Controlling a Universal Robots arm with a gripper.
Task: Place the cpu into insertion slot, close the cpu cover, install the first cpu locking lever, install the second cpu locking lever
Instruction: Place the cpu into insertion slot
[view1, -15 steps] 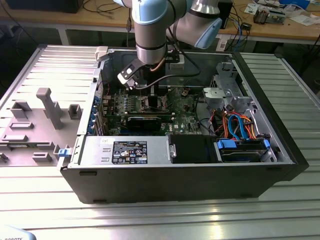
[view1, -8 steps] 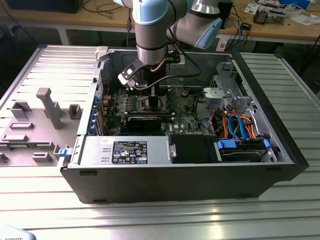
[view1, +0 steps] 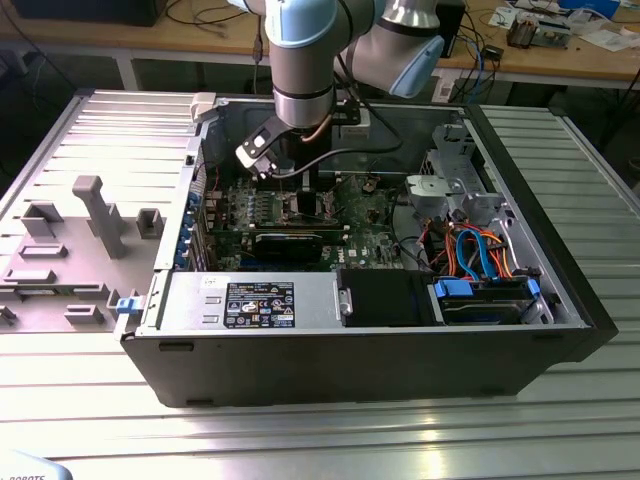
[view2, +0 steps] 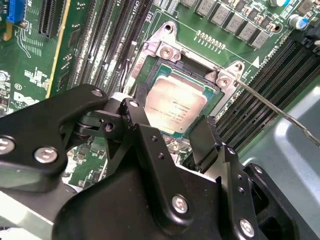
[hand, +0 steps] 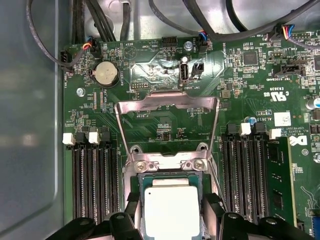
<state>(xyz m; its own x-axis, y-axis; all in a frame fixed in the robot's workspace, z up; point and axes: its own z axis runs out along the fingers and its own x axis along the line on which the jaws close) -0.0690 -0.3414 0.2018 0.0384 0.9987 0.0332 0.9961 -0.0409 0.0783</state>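
**cpu in socket, fingers straddling it: watch for drag**

cpu (hand: 171, 212) lies flat in the insertion slot (hand: 170, 176). cpu cover (hand: 165, 100) is hinged open just beyond, and the locking lever (view2: 270, 106) is swung free.
Risk: a pad catching a chip edge would tilt or skew it onto the socket pins.
Fingers (hand: 212, 207) are apart, one each side, just beside the chip. A sliver of socket shows between, so probably no grip.

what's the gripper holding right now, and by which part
Cannot tell: the gripper straddles the cpu across two opposite edges at the insertion slot, but an actual grip isn't visible.
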